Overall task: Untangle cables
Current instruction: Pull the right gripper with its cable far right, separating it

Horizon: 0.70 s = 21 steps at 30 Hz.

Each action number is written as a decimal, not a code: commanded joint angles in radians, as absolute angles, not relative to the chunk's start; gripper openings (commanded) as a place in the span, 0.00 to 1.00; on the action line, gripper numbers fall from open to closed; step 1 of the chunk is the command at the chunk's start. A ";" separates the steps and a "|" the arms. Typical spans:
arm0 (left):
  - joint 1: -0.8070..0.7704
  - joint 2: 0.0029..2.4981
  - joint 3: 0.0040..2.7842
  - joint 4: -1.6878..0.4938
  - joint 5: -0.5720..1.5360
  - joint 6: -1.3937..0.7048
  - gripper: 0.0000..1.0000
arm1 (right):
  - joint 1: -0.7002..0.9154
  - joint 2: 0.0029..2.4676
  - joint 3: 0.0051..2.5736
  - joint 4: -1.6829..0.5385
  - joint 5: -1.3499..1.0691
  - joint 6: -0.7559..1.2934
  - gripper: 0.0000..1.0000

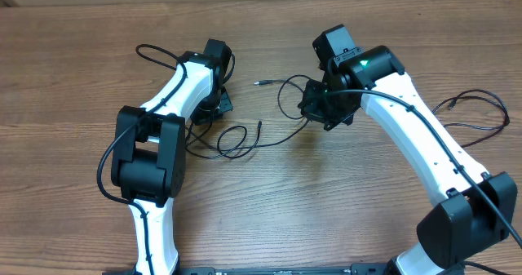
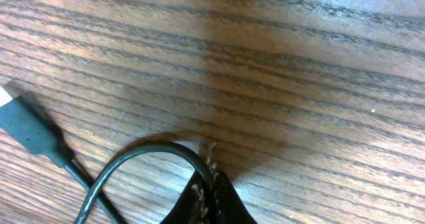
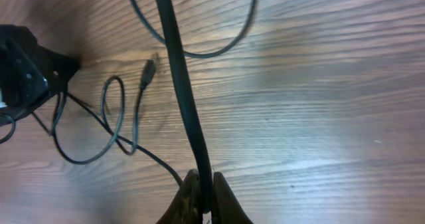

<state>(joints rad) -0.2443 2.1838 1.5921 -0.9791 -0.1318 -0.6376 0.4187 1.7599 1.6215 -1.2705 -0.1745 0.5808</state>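
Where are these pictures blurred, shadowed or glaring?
Overhead view: sharp, evenly lit. Left wrist view: the dark rectangular plug at the left edge is out of focus; a shadow band crosses the brown wooden table. Right wrist view: the thin black cable in the right hand is blurred; pale glare on the right.

Thin black cables (image 1: 245, 138) lie on the wooden tabletop (image 1: 326, 201) between left gripper (image 1: 220, 104) and right gripper (image 1: 308, 108); another cable (image 1: 481, 116), apparently separate, lies far right.

The place reads as a robotics lab bench, since two white-and-black robot arms (image 1: 175, 95) stand at the near edge of a wood-grain table (image 1: 326, 193) with thin black cables (image 1: 236, 140) lying across it.
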 commanded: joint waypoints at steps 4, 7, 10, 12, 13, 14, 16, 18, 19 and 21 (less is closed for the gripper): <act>-0.242 2.252 1.545 -0.959 -0.130 -0.652 0.04 | 0.412 1.659 1.711 -1.346 -0.079 0.572 0.04; -0.242 2.252 1.545 -0.959 -0.130 -0.651 0.04 | 0.412 1.610 1.722 -1.359 -0.046 0.575 0.04; -0.242 2.252 1.545 -0.959 -0.130 -0.651 0.04 | 0.412 1.550 1.724 -1.365 -0.016 0.579 0.04; -0.242 2.252 1.545 -0.959 -0.130 -0.652 0.04 | 0.412 1.509 1.724 -1.370 0.019 0.588 0.04; -0.242 2.252 1.545 -0.959 -0.130 -0.652 0.04 | 0.412 1.494 1.724 -1.376 0.039 0.603 0.04; -0.242 2.252 1.545 -0.959 -0.130 -0.652 0.04 | 0.412 1.470 1.724 -1.386 0.079 0.628 0.04; -0.242 2.252 1.545 -0.959 -0.130 -0.652 0.04 | 0.412 1.420 1.724 -1.421 0.167 0.667 0.04; -0.242 2.252 1.545 -0.959 -0.130 -0.651 0.04 | 0.411 1.391 1.724 -1.450 0.219 0.689 0.04; -0.242 2.252 1.545 -0.960 -0.130 -0.652 0.04 | 0.407 1.377 1.724 -1.462 0.243 0.696 0.04; -0.242 2.252 1.545 -0.960 -0.130 -0.652 0.04 | 0.394 1.354 1.724 -1.477 0.278 0.716 0.04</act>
<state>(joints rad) -0.2443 2.1834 1.5917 -0.9791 -0.1318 -0.6376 0.4141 1.3960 1.6962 -1.4689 0.1551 0.6624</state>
